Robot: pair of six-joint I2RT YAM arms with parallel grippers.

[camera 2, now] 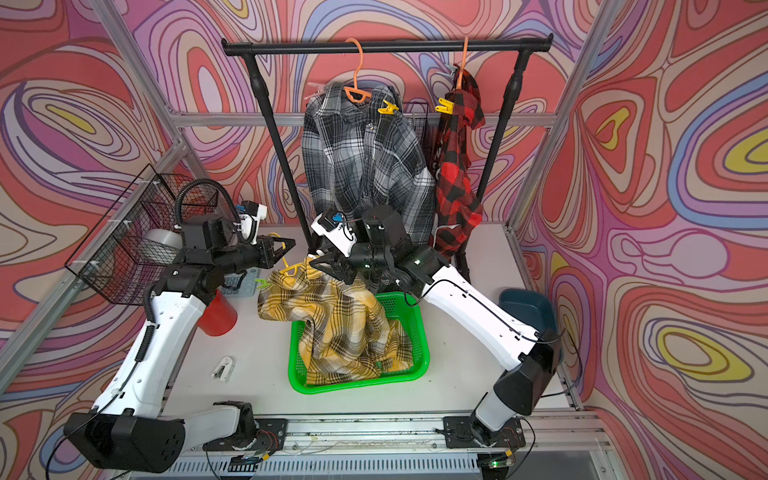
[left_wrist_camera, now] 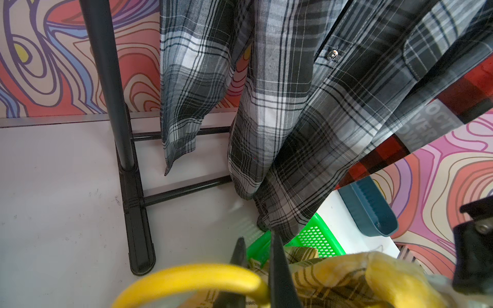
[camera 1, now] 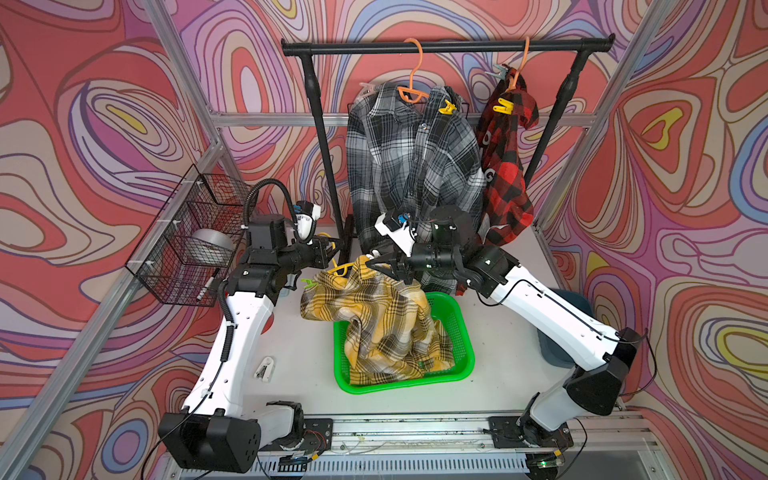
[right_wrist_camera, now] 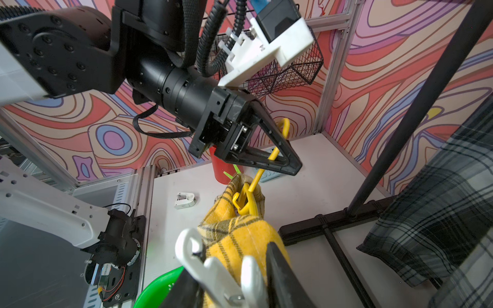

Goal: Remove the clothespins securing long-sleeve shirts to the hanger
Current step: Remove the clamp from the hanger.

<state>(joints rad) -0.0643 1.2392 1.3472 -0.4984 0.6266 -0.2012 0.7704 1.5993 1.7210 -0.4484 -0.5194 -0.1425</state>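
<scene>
At the lower centre of the right wrist view, the white clothespin [right_wrist_camera: 213,269] is between the right gripper's open fingers, not yet grasped
Its handles are between the part-open jaws, its long axis is laid along the fingers, and its mouth is clipped over the yellow-black shirt [right_wrist_camera: 240,232] straight ahead; farther up the frame the yellow hanger [right_wrist_camera: 256,178] is clenched by the left gripper [right_wrist_camera: 290,165], so the squeeze and backward pull are judged to fall to the right arm
</scene>
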